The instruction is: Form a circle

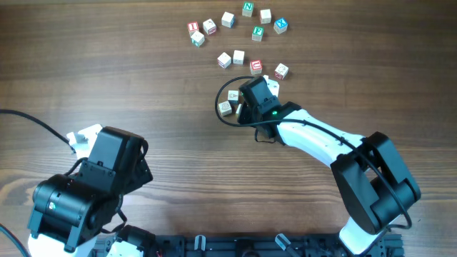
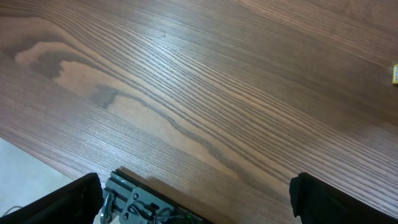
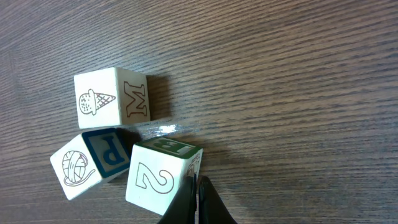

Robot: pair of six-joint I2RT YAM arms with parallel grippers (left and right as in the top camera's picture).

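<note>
Right fingers [image 3: 196, 194] pressed together, gripping nothing, tips touching edge of "2" cube [image 3: 160, 178]. Left fingers [image 2: 196, 199] spread wide, empty, above bare desk [image 2: 205, 81].

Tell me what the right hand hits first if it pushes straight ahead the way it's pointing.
Likely the green-lettered cube: the shut right hand has its tips right at that cube's edge. Actual contact isn't clear from this view.
</note>
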